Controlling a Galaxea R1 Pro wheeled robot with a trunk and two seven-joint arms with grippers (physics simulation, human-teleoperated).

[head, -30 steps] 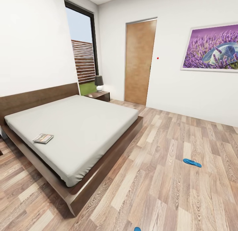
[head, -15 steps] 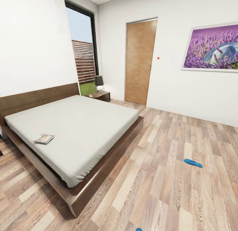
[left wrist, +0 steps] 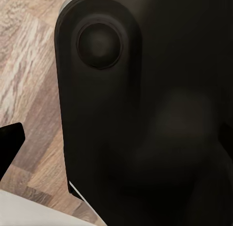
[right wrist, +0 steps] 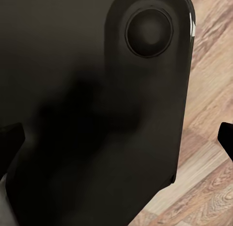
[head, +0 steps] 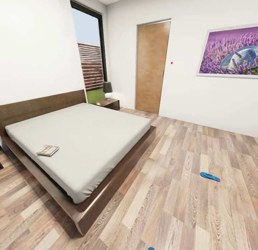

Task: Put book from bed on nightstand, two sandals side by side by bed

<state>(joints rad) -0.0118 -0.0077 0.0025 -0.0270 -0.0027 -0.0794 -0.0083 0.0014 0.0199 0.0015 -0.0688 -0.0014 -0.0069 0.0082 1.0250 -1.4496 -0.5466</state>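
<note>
Book (head: 47, 150) lies on the bed (head: 93, 142) — sandal (head: 209, 176) well apart; end effector states seemingly hidden, cannot tell.

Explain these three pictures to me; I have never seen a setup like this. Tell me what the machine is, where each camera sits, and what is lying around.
This is a simulated wheeled robot with two arms. The large picture comes from its head camera, looking over a bedroom. A thin small paperback book lies on the light-grey mattress of the big low bed. A bright blue flat sandal lies on the wood-plank floor, well away from the bed; a second blue sandal just peeks in at the bottom edge. A dark wooden nightstand with a lamp stands beyond the bed. The other two pictures come from cameras near each gripper; each faces a dark part of the robot, with floor beside it. Nothing is seen to be held.
</note>
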